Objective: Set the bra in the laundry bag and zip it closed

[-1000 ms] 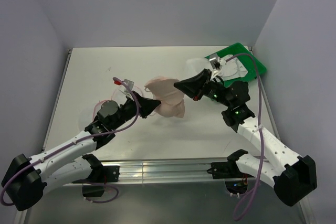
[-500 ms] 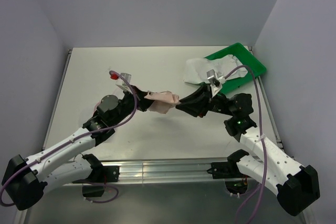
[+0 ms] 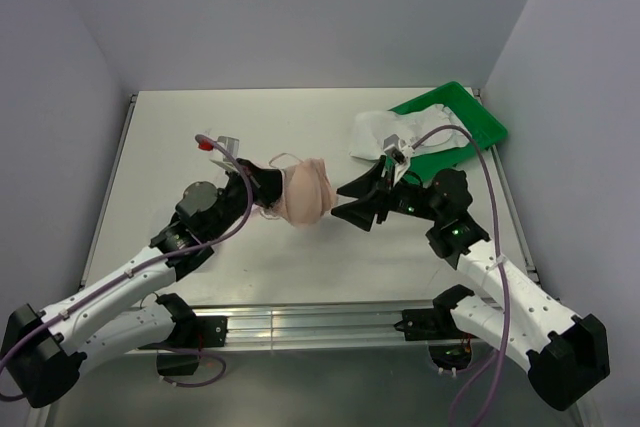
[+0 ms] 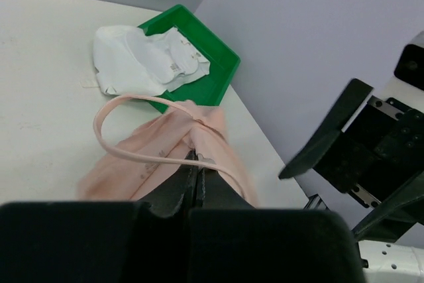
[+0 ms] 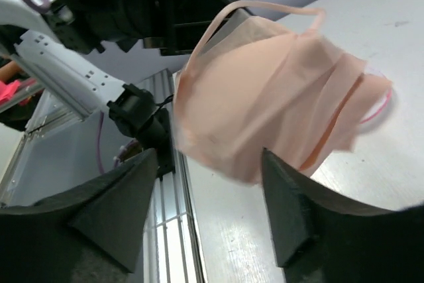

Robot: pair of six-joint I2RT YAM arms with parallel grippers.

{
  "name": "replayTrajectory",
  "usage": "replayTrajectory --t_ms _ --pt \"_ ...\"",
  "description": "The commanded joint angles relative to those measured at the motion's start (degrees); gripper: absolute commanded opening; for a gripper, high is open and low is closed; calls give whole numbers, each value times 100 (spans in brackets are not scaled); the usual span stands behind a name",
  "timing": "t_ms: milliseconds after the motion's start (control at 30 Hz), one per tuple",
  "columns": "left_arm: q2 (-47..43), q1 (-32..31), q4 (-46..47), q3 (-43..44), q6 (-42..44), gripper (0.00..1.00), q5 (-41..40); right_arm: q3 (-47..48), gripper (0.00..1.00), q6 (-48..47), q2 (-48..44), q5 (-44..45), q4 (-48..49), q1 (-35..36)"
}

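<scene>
The peach-pink bra (image 3: 305, 194) hangs bunched up over the middle of the table. My left gripper (image 3: 272, 190) is shut on its fabric; in the left wrist view the closed fingertips (image 4: 193, 157) pinch a fold while a strap loops ahead. My right gripper (image 3: 340, 203) stands open just right of the bra (image 5: 278, 91), jaws wide apart and off the cloth. A pale see-through shape with a pink line, apparently the laundry bag (image 5: 381, 97), shows on the table behind the bra; my left arm hides it in the top view.
A green tray (image 3: 482, 117) sits at the back right corner. White fabric pieces with labels (image 3: 385, 132) lie half in it and spill onto the table. Grey walls close in the back and both sides. A metal rail runs along the near edge.
My right gripper has opened and let go of the bra. The bra, stretched between both grippers before, now hangs bunched from my left gripper alone.
</scene>
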Motion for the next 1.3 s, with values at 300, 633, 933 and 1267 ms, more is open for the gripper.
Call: replayTrajectory --t_ms 300,633,933,1267 --pt "-669 -9 578 -235 648 0 772 1483 95 -785 700 483 -1152 11" --pt "-661 -9 1246 -323 367 0 2091 1747 99 -1021 1484 -676 -941 362" --pt "-538 -9 1527 -244 192 0 2591 1264 100 -741 1395 -1636 -71 556" --pt "-862 -9 1256 -252 121 0 2971 1624 100 -1558 1282 -724 -1362 547"
